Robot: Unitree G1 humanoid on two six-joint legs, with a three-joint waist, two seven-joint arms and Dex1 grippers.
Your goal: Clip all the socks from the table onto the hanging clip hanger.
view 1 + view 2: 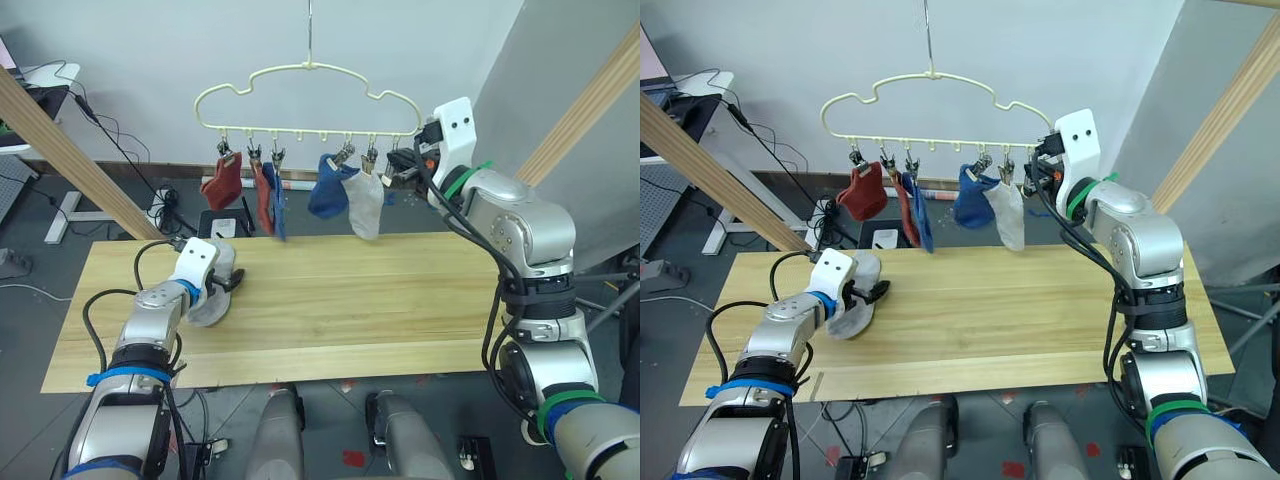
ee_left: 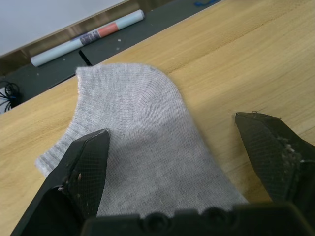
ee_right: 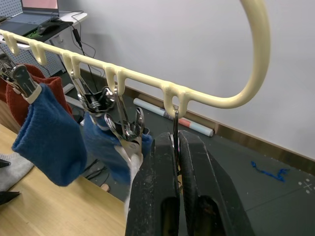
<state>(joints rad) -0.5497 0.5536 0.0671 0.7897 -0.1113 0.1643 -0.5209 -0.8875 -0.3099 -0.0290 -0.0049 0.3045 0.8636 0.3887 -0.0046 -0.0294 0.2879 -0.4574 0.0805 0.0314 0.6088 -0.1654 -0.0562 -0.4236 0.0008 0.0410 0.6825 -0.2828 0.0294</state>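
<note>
Left eye view takes in the pale wood table [image 1: 330,300], with the clip hanger [image 1: 305,100] hanging above its far edge; the hook runs out of the top of the picture. Five socks hang clipped: a rust red sock [image 1: 222,182], a second red one [image 1: 262,198] half hidden behind a blue sock [image 1: 277,203], another blue sock [image 1: 326,193], and a grey sock [image 1: 365,204]. The last grey sock [image 2: 138,147] lies flat on the table, the left gripper [image 2: 182,167] spread wide over it, one finger touching the fabric. The right gripper [image 3: 175,162] is pinched closed on the end clip [image 3: 175,125], its lower part hidden between the fingers.
</note>
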